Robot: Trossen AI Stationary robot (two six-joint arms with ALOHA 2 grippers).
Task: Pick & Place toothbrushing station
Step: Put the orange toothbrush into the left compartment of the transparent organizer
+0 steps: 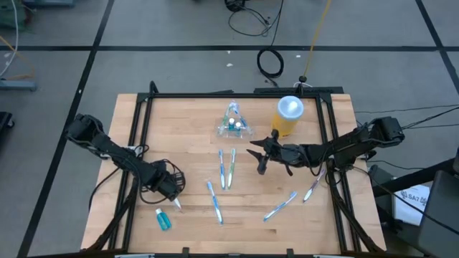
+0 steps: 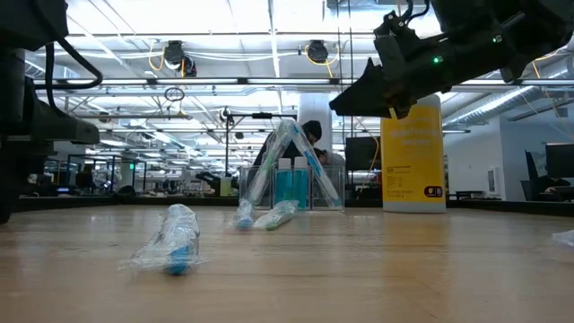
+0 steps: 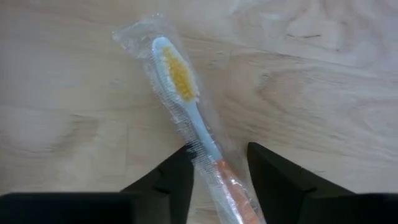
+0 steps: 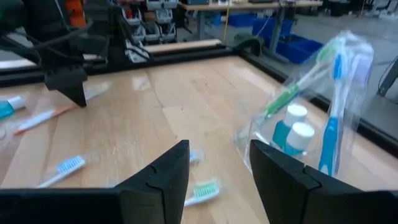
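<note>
- Toothbrushing station (image 1: 234,126) sits toward the far middle of the wooden table (image 1: 186,136), clear plastic, standing free with nothing gripping it.
- Inside it, the right wrist view shows two small bottles with white caps (image 4: 297,134) and wrapped brushes leaning up against each other; I can make out a green one and a blue one there.
- One yellow jar (image 1: 287,117) with a white lid stands just to the station's right, apart from it.
- Right gripper (image 1: 259,159) hovers in front of the jar, above the table, its fingers spread with nothing between them; the station lies ahead of it and off to one side.
- Left gripper (image 1: 162,183) is down at the near left, fingers (image 3: 177,180) parted on either side of a wrapped orange-handled toothbrush (image 3: 189,112) with yellow bristles; whether they touch it, I can't tell.
- Loose on the table, count them: a pair of toothbrushes (image 1: 226,168) side by side in the middle, one more (image 1: 214,201) in front of them, and two (image 1: 294,198) at the near right.
- One small blue bottle (image 1: 163,219) lies near the front left edge.
</note>
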